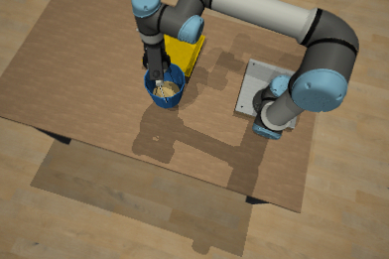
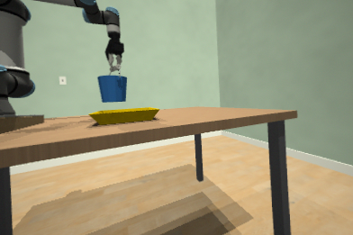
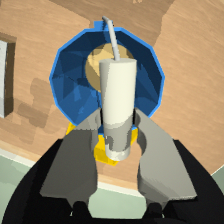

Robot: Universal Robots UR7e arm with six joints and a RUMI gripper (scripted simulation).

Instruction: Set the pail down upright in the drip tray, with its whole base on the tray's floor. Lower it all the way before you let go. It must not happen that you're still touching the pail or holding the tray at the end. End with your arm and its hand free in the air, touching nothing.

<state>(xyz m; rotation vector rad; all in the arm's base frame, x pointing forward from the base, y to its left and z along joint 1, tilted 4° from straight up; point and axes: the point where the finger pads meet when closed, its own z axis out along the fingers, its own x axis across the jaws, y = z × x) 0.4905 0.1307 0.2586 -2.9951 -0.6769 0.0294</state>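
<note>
A blue pail [image 1: 165, 88] hangs upright in the air from its thin wire handle, clear of the table. In the side view the pail [image 2: 113, 88] hangs above the yellow drip tray [image 2: 124, 115], with a gap between its base and the tray. My gripper [image 2: 115, 67] is shut on the pail's handle grip, a white cylinder [image 3: 117, 100] between the fingers. In the overhead view my gripper [image 1: 158, 77] sits over the pail, and the tray [image 1: 185, 53] shows just behind it, partly hidden by the arm. In the wrist view the pail [image 3: 106, 75] hangs below the fingers.
The arm's base stands on a grey mounting plate [image 1: 258, 88] at the table's right. The wooden table's near edge [image 2: 180, 128] runs in front of the tray.
</note>
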